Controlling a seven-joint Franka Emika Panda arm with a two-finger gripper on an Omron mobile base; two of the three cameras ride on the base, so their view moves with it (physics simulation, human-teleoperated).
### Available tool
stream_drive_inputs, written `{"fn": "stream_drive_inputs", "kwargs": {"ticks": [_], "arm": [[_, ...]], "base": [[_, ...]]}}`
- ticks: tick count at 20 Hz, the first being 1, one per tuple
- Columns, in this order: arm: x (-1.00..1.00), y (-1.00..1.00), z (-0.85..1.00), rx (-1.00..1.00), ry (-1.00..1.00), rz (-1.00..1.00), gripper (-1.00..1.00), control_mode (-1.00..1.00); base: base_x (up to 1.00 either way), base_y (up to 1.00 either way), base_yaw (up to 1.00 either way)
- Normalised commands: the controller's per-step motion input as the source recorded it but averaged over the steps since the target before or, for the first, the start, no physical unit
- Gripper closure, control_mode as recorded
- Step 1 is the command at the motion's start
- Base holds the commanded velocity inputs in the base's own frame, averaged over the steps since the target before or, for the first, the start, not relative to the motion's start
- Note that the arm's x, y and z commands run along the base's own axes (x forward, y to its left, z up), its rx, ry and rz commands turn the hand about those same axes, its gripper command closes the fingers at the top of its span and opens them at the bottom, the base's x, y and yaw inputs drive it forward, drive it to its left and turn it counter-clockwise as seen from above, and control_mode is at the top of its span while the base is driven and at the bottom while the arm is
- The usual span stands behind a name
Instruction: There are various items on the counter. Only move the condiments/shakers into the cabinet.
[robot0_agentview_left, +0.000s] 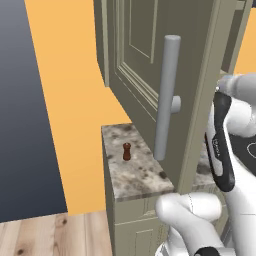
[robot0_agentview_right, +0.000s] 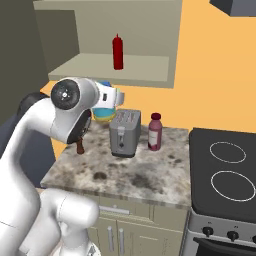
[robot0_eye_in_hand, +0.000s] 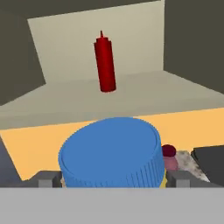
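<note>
Counter (robot0_agentview_right: 150, 175) shaker (robot0_agentview_right: 80, 146) half-hidden behind arm; cabinet (robot0_agentview_right: 150, 70) open.

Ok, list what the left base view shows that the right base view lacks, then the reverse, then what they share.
Left base view alone: the cabinet door with its bar handle, and the wood floor.
Right base view alone: the red bottle on the open shelf, the toaster, the maroon bottle, the stovetop.
Shared: the counter and the brown shaker.
</note>
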Motion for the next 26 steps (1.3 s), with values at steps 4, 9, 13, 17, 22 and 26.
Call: {"fn": "stream_drive_inputs", "kwargs": {"ticks": [4,9,13,17,22,26], "arm": [[0.01,0.36,1.00,0.03,0.09,-0.23,1.00,-1.00],[-0.08,0.40,0.81,0.05,-0.05,-0.07,1.00,-1.00],[-0.17,0.27,0.14,0.03,-0.35,0.00,1.00,-1.00],[-0.05,0.25,0.06,0.10,-0.30,0.01,1.00,-1.00],[0.02,0.04,0.00,0.24,-0.07,0.09,1.00,-1.00],[0.04,0.01,0.00,0.07,0.08,0.04,1.00,-1.00]], "base": [[0.00,0.00,0.00],[0.00,0.00,0.00],[0.00,0.00,0.00],[0.00,0.00,0.00],[0.00,0.00,0.00],[0.00,0.00,0.00]]}}
